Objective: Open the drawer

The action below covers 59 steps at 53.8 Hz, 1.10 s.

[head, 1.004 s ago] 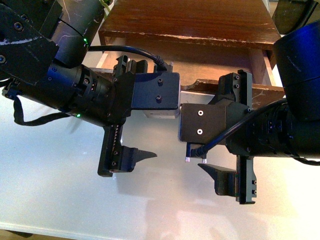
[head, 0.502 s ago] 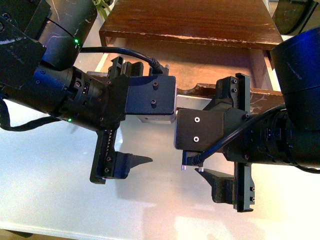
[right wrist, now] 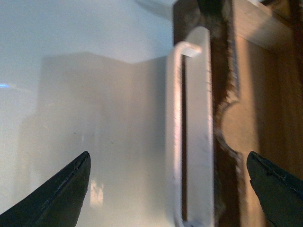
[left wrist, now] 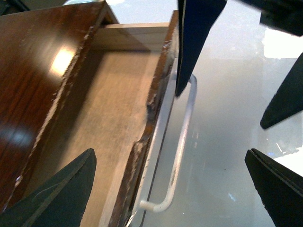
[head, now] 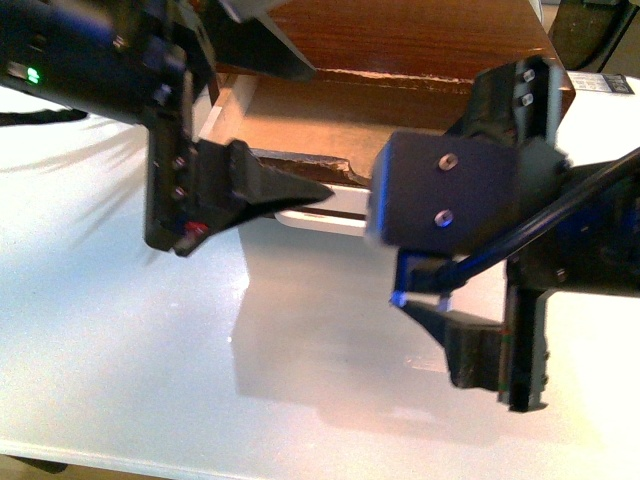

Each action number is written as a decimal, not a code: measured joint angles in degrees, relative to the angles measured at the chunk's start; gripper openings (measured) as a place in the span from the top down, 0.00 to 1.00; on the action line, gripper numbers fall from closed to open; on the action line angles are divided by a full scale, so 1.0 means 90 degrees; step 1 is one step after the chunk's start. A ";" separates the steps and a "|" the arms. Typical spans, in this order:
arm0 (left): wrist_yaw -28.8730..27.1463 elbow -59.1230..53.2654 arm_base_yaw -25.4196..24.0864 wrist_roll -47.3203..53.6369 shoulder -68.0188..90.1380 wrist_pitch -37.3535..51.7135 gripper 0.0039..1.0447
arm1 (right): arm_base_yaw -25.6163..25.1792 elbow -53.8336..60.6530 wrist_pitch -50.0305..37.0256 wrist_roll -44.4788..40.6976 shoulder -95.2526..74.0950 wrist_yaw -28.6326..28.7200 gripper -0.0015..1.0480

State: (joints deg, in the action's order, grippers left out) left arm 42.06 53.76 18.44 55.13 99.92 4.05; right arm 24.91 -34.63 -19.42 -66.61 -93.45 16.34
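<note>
Entry: both arms were over the white table [head: 150, 350], in front of the dark wooden cabinet top [head: 420, 35]. The drawer [left wrist: 109, 118] sat at the far side of the table, drawn partly out from under that top, with its tan floor and the half-round notch in the front edge showing. Its white bar handle [right wrist: 175, 118] faced me and was bare. My left gripper [left wrist: 170, 151] was spread wide with nothing in it, held above the drawer's left part. My right gripper [right wrist: 168, 158] was equally wide and empty, pointed at the handle from the table side. The bar lay ahead of its fingers, not between them as far as I could tell. Judgement: the opening looked largely made, and this read as the point between letting go and either finishing or backing off. If more travel is wanted, the next move calls for one finger behind the bar and a straight pull toward me along the runners, no sideways load. Note: the arms were close together, so I should move one at a time.
</note>
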 joint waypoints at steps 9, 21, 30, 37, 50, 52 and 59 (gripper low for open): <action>0.0372 -0.0318 -0.0714 -0.0500 -0.0425 0.0002 0.08 | -0.0845 0.0364 0.0068 0.0398 0.0886 0.0143 0.08; 0.1078 -0.0884 -0.2234 -0.1960 -0.1056 0.0789 0.08 | -0.2246 0.1166 0.0384 0.1625 0.2659 0.0488 0.08; 0.0964 -0.1098 -0.3313 -0.3684 -0.1336 0.1819 0.08 | -0.2790 0.1537 0.0464 0.2956 0.3854 0.0313 0.08; 0.0911 -0.1200 -0.3915 -0.4879 -0.1603 0.2161 0.08 | -0.2999 0.1642 0.0600 0.4233 0.4738 -0.0155 0.08; 0.0741 -0.1698 -0.4702 -0.6642 -0.2285 0.2863 0.09 | -0.2941 0.1863 0.0974 0.5841 0.5923 -0.1265 0.08; -0.0289 -0.2047 -0.4629 -0.6579 -0.2424 0.3560 0.16 | -0.2866 0.2047 0.0471 0.6244 0.5996 -0.1586 0.14; -0.2336 -0.3075 -0.4216 -0.6319 -0.2992 0.4755 0.36 | -0.2807 0.2608 -0.0663 0.6931 0.6215 -0.1778 0.32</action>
State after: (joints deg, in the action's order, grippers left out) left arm 21.04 26.09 -19.51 -1.74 72.99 46.85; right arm -0.36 -11.16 -25.39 -4.23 -37.52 0.34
